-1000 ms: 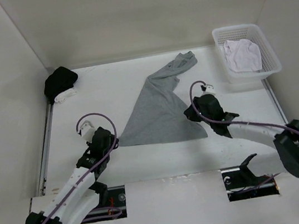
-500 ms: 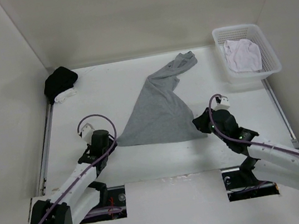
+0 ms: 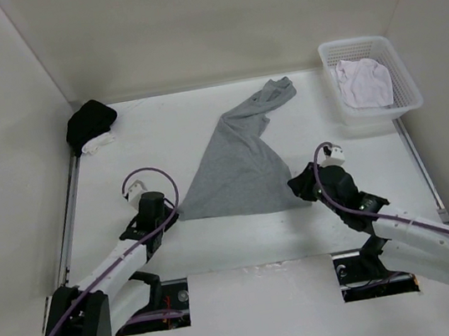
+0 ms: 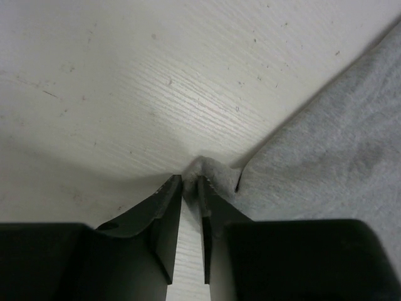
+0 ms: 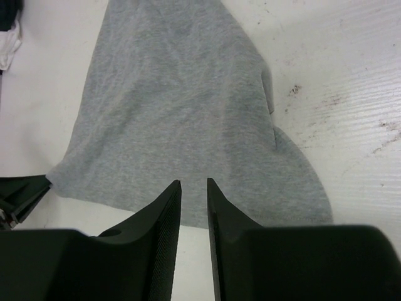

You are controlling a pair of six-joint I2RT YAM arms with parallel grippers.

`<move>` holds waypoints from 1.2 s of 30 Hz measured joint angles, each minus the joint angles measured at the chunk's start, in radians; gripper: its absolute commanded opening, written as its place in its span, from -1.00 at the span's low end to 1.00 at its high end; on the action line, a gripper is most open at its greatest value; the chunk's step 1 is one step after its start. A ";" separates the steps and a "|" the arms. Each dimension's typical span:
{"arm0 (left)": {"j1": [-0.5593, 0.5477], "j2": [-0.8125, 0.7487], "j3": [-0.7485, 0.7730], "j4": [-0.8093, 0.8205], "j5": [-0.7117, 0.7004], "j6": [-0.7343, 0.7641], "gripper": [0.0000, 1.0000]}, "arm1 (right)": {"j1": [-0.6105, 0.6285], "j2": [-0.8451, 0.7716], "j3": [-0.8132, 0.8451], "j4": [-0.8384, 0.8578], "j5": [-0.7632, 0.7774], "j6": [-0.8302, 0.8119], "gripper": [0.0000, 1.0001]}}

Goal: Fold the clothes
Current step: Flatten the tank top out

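White table (image 3: 218, 241), nothing fancy. The grey clothes (image 3: 237, 170) lay flat mid-table, and they looked like a light, floppy knit, so we'd grab corners. Our left claw (image 4: 189, 179) pinched the near-left corner. Our right claw (image 5: 193, 182) hung slightly open and empty over the near-right edge.

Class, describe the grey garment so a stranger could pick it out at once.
On the white table, look at the middle. The grey garment lies spread there, unlike the black-and-white bundle in a corner or the white cloth in the basket.
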 measured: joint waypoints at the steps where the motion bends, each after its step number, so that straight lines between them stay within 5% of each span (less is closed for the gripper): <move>1: 0.000 0.001 0.000 0.000 0.005 0.002 -0.77 | 0.000 -0.009 0.000 -0.002 0.001 0.000 -0.38; 9: 0.011 -0.080 0.000 -0.061 0.049 0.007 -0.93 | -0.005 -0.034 -0.006 -0.014 0.009 0.008 -0.05; 17: 0.007 -0.321 0.103 -0.188 0.022 0.032 -0.95 | -0.007 0.016 -0.009 -0.165 0.078 0.068 -0.04; 36: 0.064 -0.416 0.097 -0.250 0.034 0.077 -0.95 | 0.084 0.164 0.055 -0.374 0.145 0.213 -0.22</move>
